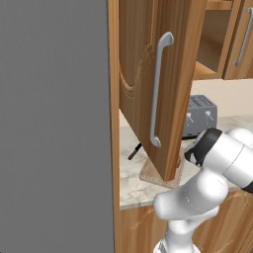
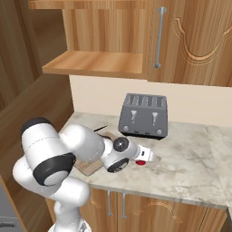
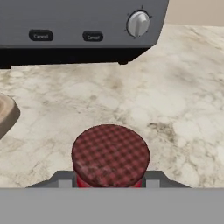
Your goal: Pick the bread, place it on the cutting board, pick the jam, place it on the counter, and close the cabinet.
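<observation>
Seen from the hand view: jam with its red checked lid, clamped between the 2 fingers, low over the counter in front of the toaster; edge of the cutting board at the left.

From the right base view — gripper closed on the jar, arm folded low and reaching right along the worktop.

From the left base view — open door of the cabinet hiding most of the board.

Evenly lit, soft, rendered; dark shadow under the toaster; slightly blurry throughout, without glare or edge distortion.
</observation>
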You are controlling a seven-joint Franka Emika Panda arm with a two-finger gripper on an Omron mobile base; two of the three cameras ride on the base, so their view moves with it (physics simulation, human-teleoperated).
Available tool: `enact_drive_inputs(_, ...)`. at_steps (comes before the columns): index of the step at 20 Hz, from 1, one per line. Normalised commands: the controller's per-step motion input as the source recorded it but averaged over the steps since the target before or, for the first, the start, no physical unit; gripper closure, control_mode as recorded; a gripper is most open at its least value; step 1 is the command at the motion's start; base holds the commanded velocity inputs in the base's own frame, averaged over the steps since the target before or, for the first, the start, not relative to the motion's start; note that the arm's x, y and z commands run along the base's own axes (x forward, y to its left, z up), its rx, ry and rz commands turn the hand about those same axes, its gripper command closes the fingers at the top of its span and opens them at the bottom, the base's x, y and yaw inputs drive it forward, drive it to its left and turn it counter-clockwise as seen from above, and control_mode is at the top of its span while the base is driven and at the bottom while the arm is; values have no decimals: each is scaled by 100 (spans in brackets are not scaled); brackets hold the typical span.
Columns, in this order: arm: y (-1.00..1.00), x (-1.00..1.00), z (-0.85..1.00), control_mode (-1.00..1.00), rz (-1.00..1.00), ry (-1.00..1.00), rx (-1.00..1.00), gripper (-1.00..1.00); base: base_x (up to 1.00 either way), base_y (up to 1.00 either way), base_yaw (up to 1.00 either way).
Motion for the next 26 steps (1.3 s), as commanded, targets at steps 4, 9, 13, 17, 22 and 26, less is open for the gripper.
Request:
enact_drive_inputs(4,0,0,-20,-100,0,0,0,100,0,0,0)
enact_drive_inputs(9,0,0,-2,-100,0,0,0,-100,0,0,0)
enact_drive_inputs(13,0,0,0,-100,0,0,0,-100,0,0,0)
enact_drive_inputs(17,0,0,0,-100,0,0,0,-100,0,0,0)
enact_drive_inputs(22,0,0,0,-100,0,0,0,-100,0,0,0)
enact_drive_inputs(26,-7,-3,15,-100,0,0,0,-100,0,0,0)
